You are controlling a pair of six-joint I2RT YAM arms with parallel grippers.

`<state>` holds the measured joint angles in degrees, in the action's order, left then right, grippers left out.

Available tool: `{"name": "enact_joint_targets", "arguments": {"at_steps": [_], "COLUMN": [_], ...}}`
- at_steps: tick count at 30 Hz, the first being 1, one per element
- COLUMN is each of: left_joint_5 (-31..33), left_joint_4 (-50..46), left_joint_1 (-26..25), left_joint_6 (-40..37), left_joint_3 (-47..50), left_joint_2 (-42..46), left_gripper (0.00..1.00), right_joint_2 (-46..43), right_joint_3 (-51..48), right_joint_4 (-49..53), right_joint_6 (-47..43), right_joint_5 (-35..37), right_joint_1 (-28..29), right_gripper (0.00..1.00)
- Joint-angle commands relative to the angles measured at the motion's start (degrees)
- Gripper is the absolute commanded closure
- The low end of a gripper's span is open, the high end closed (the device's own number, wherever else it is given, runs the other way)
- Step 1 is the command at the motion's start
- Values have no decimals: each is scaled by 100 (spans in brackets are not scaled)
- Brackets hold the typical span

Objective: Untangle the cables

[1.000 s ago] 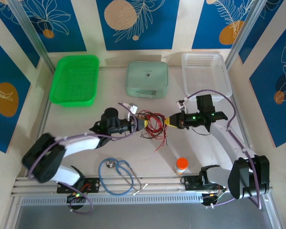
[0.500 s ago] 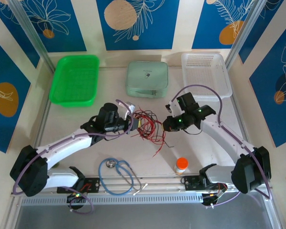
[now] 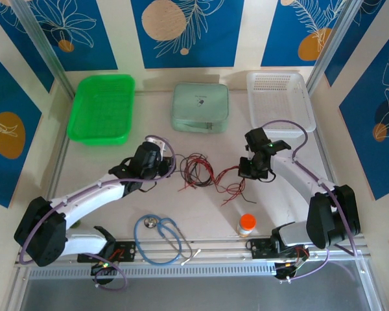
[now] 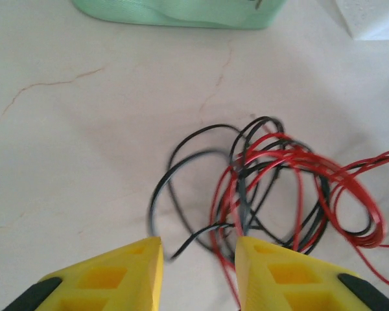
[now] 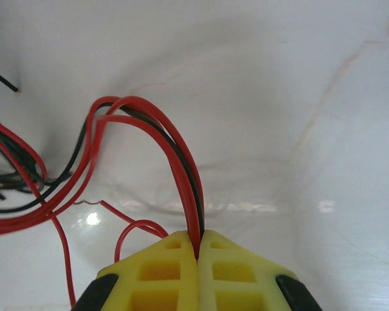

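The cables (image 3: pixel 198 170) lie in a loose tangle of red and black loops on the table between my two grippers, with red strands trailing right (image 3: pixel 234 188). My left gripper (image 3: pixel 171 166) is just left of the tangle. In the left wrist view it (image 4: pixel 199 245) stands open; a bend of black wire lies between the yellow fingers (image 4: pixel 137 269), unpinched, and the cables (image 4: pixel 279 181) lie ahead. My right gripper (image 3: pixel 246 171) is at the tangle's right end. In the right wrist view it (image 5: pixel 198 246) is shut on red and black cables (image 5: pixel 181 162) that arch up from its tips.
A green basket (image 3: pixel 102 107), a mint case (image 3: pixel 200 107) and a white basket (image 3: pixel 279 97) line the back. A light-blue stethoscope (image 3: pixel 162 236) and an orange-capped bottle (image 3: pixel 246 224) sit near the front edge. The mint case (image 4: pixel 181 10) is ahead of the left gripper.
My left gripper has opened and let go of the cables, which have dropped onto the table and spread. The right gripper, still shut on its strands, has shifted right and tipped downward.
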<state>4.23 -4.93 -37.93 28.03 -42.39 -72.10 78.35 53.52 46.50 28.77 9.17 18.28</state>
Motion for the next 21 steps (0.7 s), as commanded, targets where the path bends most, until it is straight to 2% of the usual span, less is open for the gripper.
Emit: {"name": "enact_joint_targets", "arguments": {"at_steps": [1,2,5,6,9,10,13,14,15,21], "left_joint_5": [190,111,-300,-473,-1059,-1219,-1581,-1661,-1736,-2003], "left_joint_4": [-42,10,252,359,590,607,605,636,708,1505], "left_joint_1": [40,41,40,41,15,6,-50,-71,-90,-314], "left_joint_6": [140,147,137,118,-17,-62,-129,-115,-61,299], "left_joint_3": [149,147,135,135,92,53,-129,-188,-253,-683], "left_joint_2": [-94,-178,-343,-370,-448,-509,-888,-1079,-1302,-2516], "left_gripper": [66,64,47,41,30,29,28,28,28,31], "right_joint_2": [105,142,258,271,130,56,-73,-40,19,1100], "right_joint_3": [-87,-79,94,205,602,733,1164,1293,1398,1695], "right_joint_4": [20,-3,144,282,702,794,981,992,972,487], "right_joint_6": [291,257,115,42,-248,-359,-623,-691,-727,-864], "right_joint_5": [266,216,31,52,231,254,182,112,21,-111], "right_joint_1": [-96,-97,-90,-73,168,282,664,792,914,1298], "right_gripper": [100,100,99,92,66,58,22,13,8,5]}}
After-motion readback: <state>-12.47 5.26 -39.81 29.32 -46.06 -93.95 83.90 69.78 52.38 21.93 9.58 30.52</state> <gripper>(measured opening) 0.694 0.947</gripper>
